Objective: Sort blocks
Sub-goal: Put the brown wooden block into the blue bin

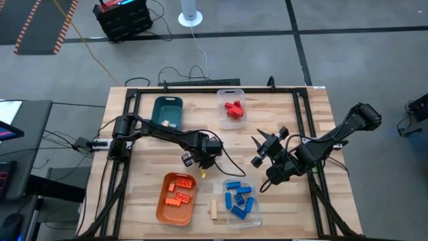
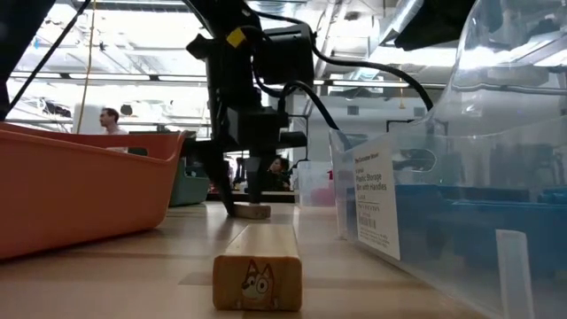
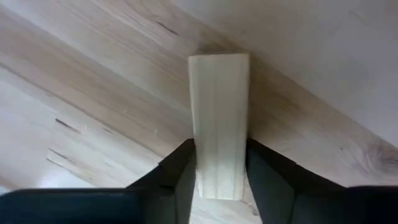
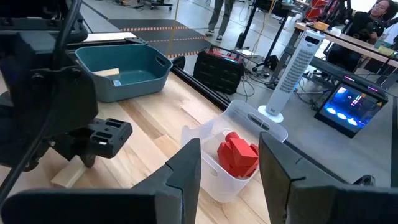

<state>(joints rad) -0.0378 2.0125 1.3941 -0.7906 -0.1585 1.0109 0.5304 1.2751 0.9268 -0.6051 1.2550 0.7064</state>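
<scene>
Down at the middle of the counter, my left pincer (image 1: 198, 161) stood with its two fingers (image 3: 180, 180) narrow around one end of a light-wood block (image 3: 219, 124); the block lay flat on the pale planks, and I cannot tell whether the fingers pressed it or only flanked it. My right pincer (image 1: 266, 148) hung above the counter right of centre, its fingers apart and empty.

Around me the counter (image 1: 281, 207) was a light wooden board with a dark frame along its edges. In the lower middle of the high view sat an orange tray (image 1: 164, 213) holding orange blocks (image 1: 180, 191), a clear bin (image 1: 257, 215) of blue blocks (image 1: 239, 201) and, between them, another wood block (image 1: 214, 209) with a cartoon dog face on its end. At upper centre stood a teal tray (image 1: 167, 110) and a second clear bin (image 1: 231, 95) with red blocks (image 1: 234, 109).

Beyond the counter lay a grey floor with cables, a black case (image 1: 122, 17) and a white tower fan (image 4: 294, 68); a person (image 2: 109, 118) showed far off in the low view.
</scene>
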